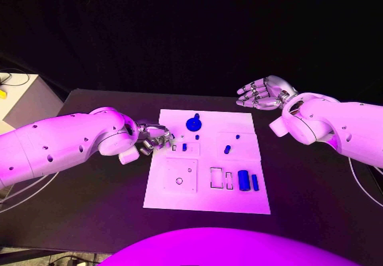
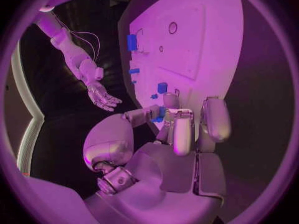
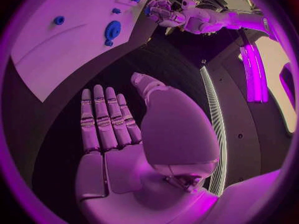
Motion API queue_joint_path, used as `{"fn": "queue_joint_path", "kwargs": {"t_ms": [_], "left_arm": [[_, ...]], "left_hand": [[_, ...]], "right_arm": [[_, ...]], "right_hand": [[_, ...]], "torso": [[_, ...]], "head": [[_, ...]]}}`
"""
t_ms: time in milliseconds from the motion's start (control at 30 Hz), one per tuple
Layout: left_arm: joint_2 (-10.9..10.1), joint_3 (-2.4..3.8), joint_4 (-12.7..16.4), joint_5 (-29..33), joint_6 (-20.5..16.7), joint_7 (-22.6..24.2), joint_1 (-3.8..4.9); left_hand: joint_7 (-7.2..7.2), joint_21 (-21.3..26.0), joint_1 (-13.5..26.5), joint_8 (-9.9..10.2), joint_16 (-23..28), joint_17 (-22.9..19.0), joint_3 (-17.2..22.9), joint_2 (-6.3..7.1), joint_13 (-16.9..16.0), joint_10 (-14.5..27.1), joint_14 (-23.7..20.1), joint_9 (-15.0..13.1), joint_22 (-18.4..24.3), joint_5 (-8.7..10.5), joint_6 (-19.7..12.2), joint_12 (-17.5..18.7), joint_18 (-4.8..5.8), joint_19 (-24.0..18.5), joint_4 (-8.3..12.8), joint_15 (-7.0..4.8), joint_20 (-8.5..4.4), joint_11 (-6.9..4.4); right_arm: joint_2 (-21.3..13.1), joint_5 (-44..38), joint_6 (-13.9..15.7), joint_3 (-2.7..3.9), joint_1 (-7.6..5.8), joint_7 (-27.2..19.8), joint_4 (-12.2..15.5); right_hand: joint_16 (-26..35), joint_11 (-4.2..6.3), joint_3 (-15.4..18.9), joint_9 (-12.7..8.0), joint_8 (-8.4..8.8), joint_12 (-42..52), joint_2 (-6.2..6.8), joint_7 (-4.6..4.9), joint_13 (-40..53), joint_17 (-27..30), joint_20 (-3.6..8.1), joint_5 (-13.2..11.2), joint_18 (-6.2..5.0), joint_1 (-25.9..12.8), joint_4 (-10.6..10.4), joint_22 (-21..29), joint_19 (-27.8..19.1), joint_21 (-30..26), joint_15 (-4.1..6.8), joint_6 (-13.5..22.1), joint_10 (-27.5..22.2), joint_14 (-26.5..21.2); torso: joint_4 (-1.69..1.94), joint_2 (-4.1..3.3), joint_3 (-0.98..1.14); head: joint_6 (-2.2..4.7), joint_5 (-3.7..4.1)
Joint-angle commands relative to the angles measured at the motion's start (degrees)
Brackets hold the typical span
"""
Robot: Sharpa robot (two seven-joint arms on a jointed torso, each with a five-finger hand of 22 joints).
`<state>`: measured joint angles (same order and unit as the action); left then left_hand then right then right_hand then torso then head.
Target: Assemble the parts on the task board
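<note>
Left hand (image 1: 153, 137), frame centre-left, pinches a small blue part (image 2: 158, 115) over the task board's (image 1: 207, 194) left edge. Right hand (image 1: 262, 92), upper right, is off the board, fingers apart, holding nothing.

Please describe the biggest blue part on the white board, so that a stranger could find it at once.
Find the white task board in the table's middle. Near its front right corner sits a thick blue cylinder. The other blue pieces are smaller.
</note>
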<state>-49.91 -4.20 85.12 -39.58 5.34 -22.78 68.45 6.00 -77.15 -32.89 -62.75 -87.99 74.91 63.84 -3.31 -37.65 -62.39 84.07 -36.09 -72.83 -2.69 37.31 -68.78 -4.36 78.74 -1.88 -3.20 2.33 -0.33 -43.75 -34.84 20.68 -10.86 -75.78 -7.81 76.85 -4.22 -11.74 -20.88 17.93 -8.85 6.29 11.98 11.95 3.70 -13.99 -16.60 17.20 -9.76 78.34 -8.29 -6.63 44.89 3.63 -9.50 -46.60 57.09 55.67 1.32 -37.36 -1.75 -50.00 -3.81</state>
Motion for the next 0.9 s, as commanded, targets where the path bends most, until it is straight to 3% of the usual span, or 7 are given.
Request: {"fn": "queue_joint_path", "kwargs": {"t_ms": [33,333,467,533,600,767,900], "left_arm": [[0.61,0.04,-0.89,0.67,6.13,-1.83,0.55],[2.41,0.05,-3.30,0.73,9.94,-4.21,2.28],[3.70,0.02,-5.05,0.93,12.04,-5.69,3.71],[4.65,-0.14,-6.04,0.98,13.34,-6.90,4.66],[5.31,-0.32,-6.57,0.88,14.29,-7.90,5.31],[6.64,-0.65,-7.20,-0.74,16.02,-10.15,6.46],[7.47,-0.97,-7.59,-2.40,16.93,-10.97,6.94]], "left_hand": [[-2.41,-0.62,1.42,-0.26,-0.62,12.10,10.67,-0.74,-0.70,-1.15,4.62,-0.62,-0.76,-0.15,2.91,-0.40,-0.10,0.45,10.11,-0.64,-0.35,-0.21],[-3.69,-3.13,5.05,0.46,-2.01,15.09,12.66,-1.56,-5.31,-5.84,5.93,-2.67,-3.88,-0.74,5.97,-2.11,0.66,2.56,13.43,-1.74,-1.00,-1.44],[-4.40,-4.41,6.70,1.75,-2.01,15.09,12.64,-1.65,-7.00,-8.20,5.93,-3.91,-5.53,-4.43,8.07,-2.25,1.09,3.72,14.78,-2.36,-1.57,-2.13],[-4.59,-4.79,7.36,2.26,-2.01,15.09,12.36,-1.55,-7.71,-9.03,5.93,-4.43,-6.04,-5.61,8.78,-2.33,1.23,4.06,14.71,-2.48,-1.67,-2.29],[-4.87,-5.25,8.02,2.95,-2.01,15.09,11.93,-1.39,-8.53,-9.99,5.93,-5.18,-6.68,-8.12,9.70,-2.40,1.40,4.49,14.64,-2.64,-1.81,-2.52],[-5.32,-6.09,8.91,4.10,-2.01,15.09,9.46,-1.18,-10.49,-11.86,5.93,-6.28,-7.90,-9.57,11.33,-2.91,1.75,5.29,13.04,-2.77,-1.88,-2.84],[-5.55,-6.12,9.03,4.75,-2.01,15.09,7.92,-1.26,-11.43,-12.67,5.93,-6.76,-7.99,-9.56,12.12,-3.14,1.78,5.37,12.08,-2.82,-1.89,-2.97]], "right_arm": [[0.01,-0.25,-0.85,0.00,0.04,-0.30,0.11],[0.10,-0.25,-1.00,-0.01,0.05,-0.27,0.23],[0.18,-0.25,-1.09,-0.02,0.07,-0.25,0.19],[0.23,-0.25,-1.10,-0.03,0.08,-0.24,0.13],[0.28,-0.25,-1.12,-0.03,0.10,-0.23,0.09],[0.37,-0.25,-1.14,-0.05,0.15,-0.21,-0.02],[0.43,-0.25,-1.16,-0.07,0.20,-0.20,-0.11]], "right_hand": [[0.22,0.03,0.10,-0.07,0.40,-0.19,-0.39,3.21,-0.03,0.09,0.14,0.39,-0.57,-0.11,0.42,0.11,-0.43,-0.13,-0.36,-0.35,0.57,0.18],[0.22,0.04,0.03,-0.09,0.44,-0.21,-0.41,3.19,-0.04,0.18,0.14,0.64,-0.58,-0.03,0.53,0.23,-0.52,-0.11,-0.35,-0.39,0.60,0.20],[0.22,0.05,-0.08,-0.12,0.52,-0.26,-0.42,3.17,-0.04,0.34,0.13,1.10,-0.58,0.06,0.72,0.46,-0.68,-0.10,-0.35,-0.44,0.63,0.21],[0.22,0.05,-0.12,-0.13,0.55,-0.28,-0.42,3.16,-0.05,0.40,0.13,1.29,-0.59,0.08,0.78,0.53,-0.65,-0.09,-0.35,-0.46,0.64,0.22],[0.22,0.05,-0.16,-0.14,0.58,-0.29,-0.41,3.16,-0.05,0.45,0.12,1.44,-0.59,0.10,0.83,0.59,-0.66,-0.08,-0.35,-0.47,0.65,0.23],[0.22,0.06,-0.22,-0.16,0.62,-0.32,-0.40,3.16,-0.05,0.54,0.12,1.73,-0.60,0.12,0.92,0.70,-0.69,-0.07,-0.35,-0.49,0.67,0.25],[0.22,0.07,-0.29,-0.18,0.66,-0.34,-0.40,3.15,-0.05,0.63,0.12,2.02,-0.60,0.14,1.01,0.79,-0.67,-0.05,-0.34,-0.52,0.68,0.26]], "torso": [[0.06,-0.06,0.01],[0.06,-0.01,0.00],[-0.01,0.03,0.03],[0.01,0.06,0.02],[0.04,0.10,0.05],[-0.01,0.15,0.15],[0.07,0.18,0.13]], "head": [[0.00,-0.04],[0.00,0.04],[0.00,0.15],[0.00,0.19],[0.00,0.20],[0.00,0.15],[0.00,0.13]]}}
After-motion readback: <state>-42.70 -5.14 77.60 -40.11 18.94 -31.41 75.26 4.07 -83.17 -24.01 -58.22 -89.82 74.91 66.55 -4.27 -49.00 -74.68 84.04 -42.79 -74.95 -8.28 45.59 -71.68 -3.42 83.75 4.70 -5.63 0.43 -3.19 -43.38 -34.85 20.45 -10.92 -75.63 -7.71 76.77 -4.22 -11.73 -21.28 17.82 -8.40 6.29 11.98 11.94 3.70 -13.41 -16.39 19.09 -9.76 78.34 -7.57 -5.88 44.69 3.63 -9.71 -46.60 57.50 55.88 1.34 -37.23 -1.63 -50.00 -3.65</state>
